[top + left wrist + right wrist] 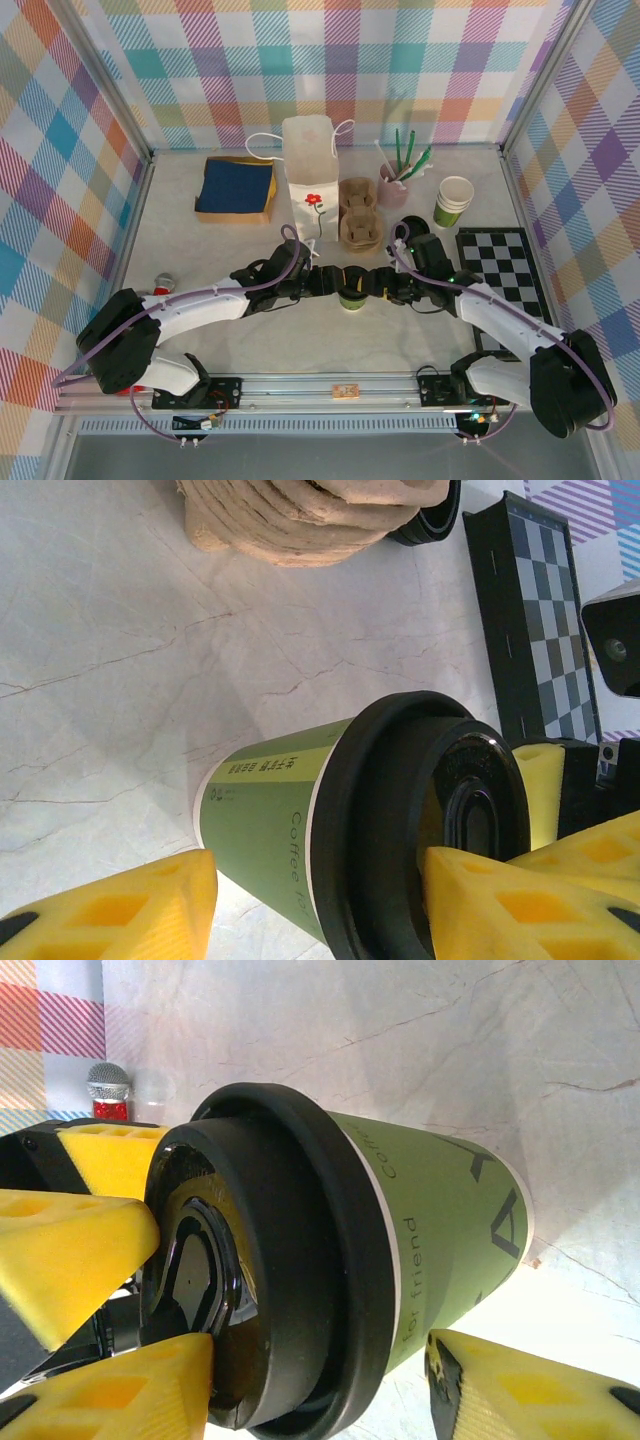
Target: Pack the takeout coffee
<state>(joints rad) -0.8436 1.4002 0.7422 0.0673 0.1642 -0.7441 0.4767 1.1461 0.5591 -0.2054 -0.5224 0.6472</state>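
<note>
Takeout coffee [351, 296]: black lid on, standing on the table in front of the paper bag [308, 165], toward the arms.
Left gripper [331, 284]: fingers straddle the cup, one at the lid; clamped or not, I can't tell.
Right gripper [375, 288]: straddling from the opposite side, can't tell either.
Pulp carriers [358, 212]: stacked just right of the bag.
Pink pot [392, 186]: green and white sticks, farther right.
Table [200, 250]: white, marbled.
Walls [300, 60]: bright plaid.
</note>
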